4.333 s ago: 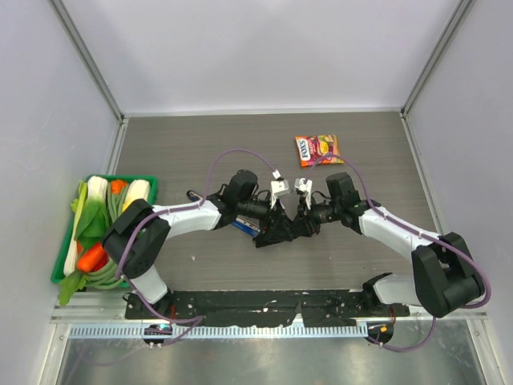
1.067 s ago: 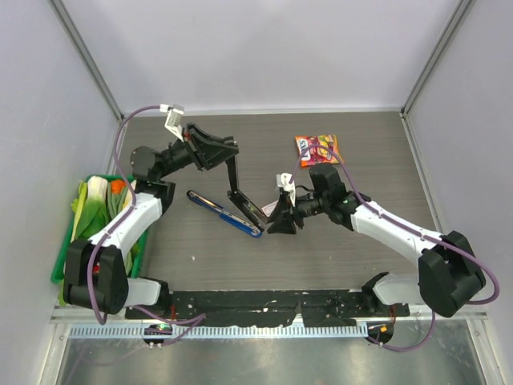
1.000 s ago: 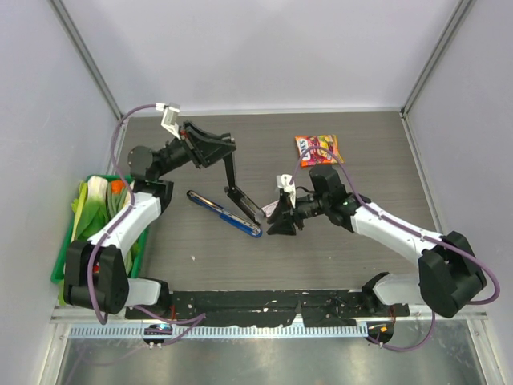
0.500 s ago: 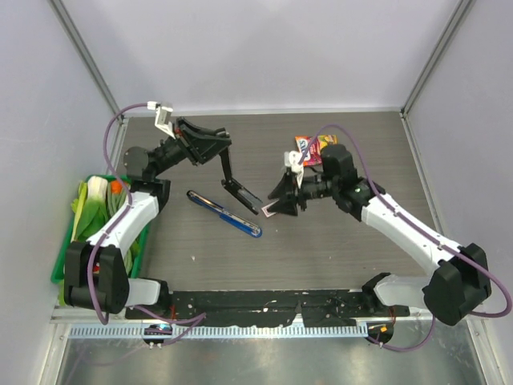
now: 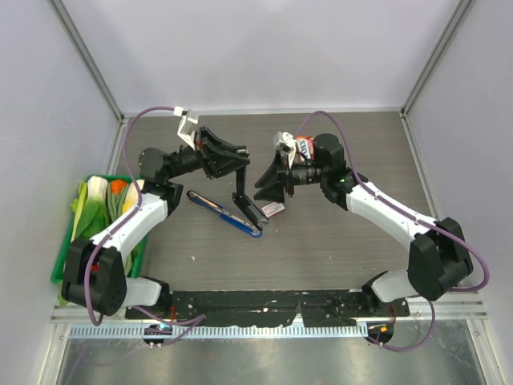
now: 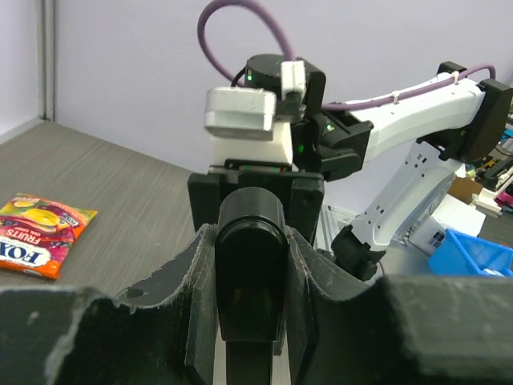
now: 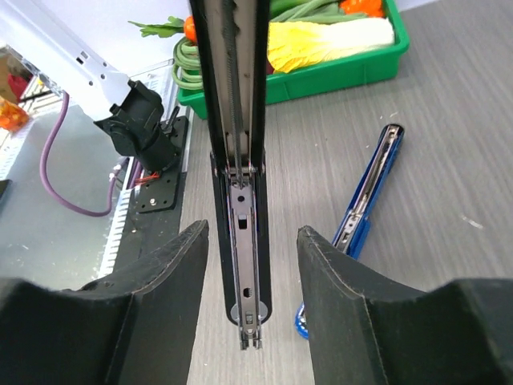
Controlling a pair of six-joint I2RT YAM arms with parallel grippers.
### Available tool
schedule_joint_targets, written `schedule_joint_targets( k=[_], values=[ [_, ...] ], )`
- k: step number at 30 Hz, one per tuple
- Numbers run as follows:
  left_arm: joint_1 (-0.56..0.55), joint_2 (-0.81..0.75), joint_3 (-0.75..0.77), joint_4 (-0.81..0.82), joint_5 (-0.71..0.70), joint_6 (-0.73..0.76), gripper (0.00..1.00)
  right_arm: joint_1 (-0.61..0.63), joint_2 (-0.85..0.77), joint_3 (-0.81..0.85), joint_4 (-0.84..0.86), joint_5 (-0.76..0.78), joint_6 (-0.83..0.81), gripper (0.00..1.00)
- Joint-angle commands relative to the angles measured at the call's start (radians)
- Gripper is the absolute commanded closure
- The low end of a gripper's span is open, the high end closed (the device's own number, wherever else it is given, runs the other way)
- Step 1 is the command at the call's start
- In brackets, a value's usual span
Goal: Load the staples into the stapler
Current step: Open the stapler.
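My left gripper [image 5: 235, 159] is shut on the glossy top arm of the black stapler [image 5: 243, 186], which hangs open above the table. In the left wrist view the black arm [image 6: 249, 273] fills the gap between both pads. My right gripper [image 5: 268, 183] faces it from the right, open and empty. In the right wrist view the stapler's metal magazine rail [image 7: 247, 265] runs down between the spread fingers of that gripper [image 7: 253, 241], touching neither. A small white-and-red staples box [image 5: 275, 210] lies on the table below. I cannot make out loose staple strips.
A blue stapler [image 5: 224, 212] lies open on the table left of the box; it also shows in the right wrist view [image 7: 369, 192]. The orange snack bag [image 5: 305, 146] sits behind the right wrist. A green tray [image 5: 59, 261] of vegetables stands at the left edge.
The right gripper rose from the table by the box, moved back and opened wider. The left arm lifted the held stapler, moving back and leftward.
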Motion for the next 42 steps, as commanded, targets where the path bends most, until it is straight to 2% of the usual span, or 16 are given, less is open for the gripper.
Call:
schedule_joint_targets(
  k=[1,8,16,21,23,31,34,35,37,38,40,42],
  values=[
    [0.0,-0.005,0.023,0.05,-0.014,-0.002,1.0,0.011,0.025,-0.043,0.257,-0.023,0.167,0.46],
    [-0.005,0.006,0.021,0.05,-0.012,-0.007,1.0,0.036,0.059,-0.057,0.316,-0.081,0.215,0.46],
    [-0.012,0.016,0.018,0.05,-0.018,-0.007,1.0,0.062,0.094,-0.054,0.284,-0.066,0.177,0.47],
    [-0.012,0.016,0.017,0.051,-0.03,-0.006,1.0,0.082,0.114,-0.055,0.244,-0.028,0.122,0.56],
    [-0.011,0.016,0.015,0.053,-0.032,-0.006,1.0,0.087,0.122,-0.054,0.238,-0.011,0.114,0.56],
    [-0.012,0.016,0.011,0.054,-0.023,-0.006,1.0,0.088,0.112,-0.063,0.215,0.035,0.048,0.46],
    [-0.012,0.024,0.011,0.056,-0.021,-0.007,1.0,0.087,0.12,-0.065,0.233,0.02,0.071,0.57],
    [-0.012,0.026,0.011,0.057,-0.023,-0.009,1.0,0.087,0.128,-0.068,0.255,0.009,0.091,0.67],
    [-0.012,0.027,0.007,0.062,-0.023,-0.009,1.0,0.085,0.135,-0.074,0.322,-0.017,0.131,0.72],
    [-0.012,0.029,0.007,0.062,-0.024,-0.009,1.0,0.087,0.143,-0.074,0.338,-0.024,0.164,0.86],
    [-0.012,0.032,0.006,0.065,-0.032,-0.01,1.0,0.084,0.152,-0.08,0.416,-0.038,0.213,0.99],
    [-0.011,0.023,-0.003,0.071,-0.05,-0.006,1.0,0.074,0.154,-0.103,0.521,-0.046,0.295,0.99]
  ],
)
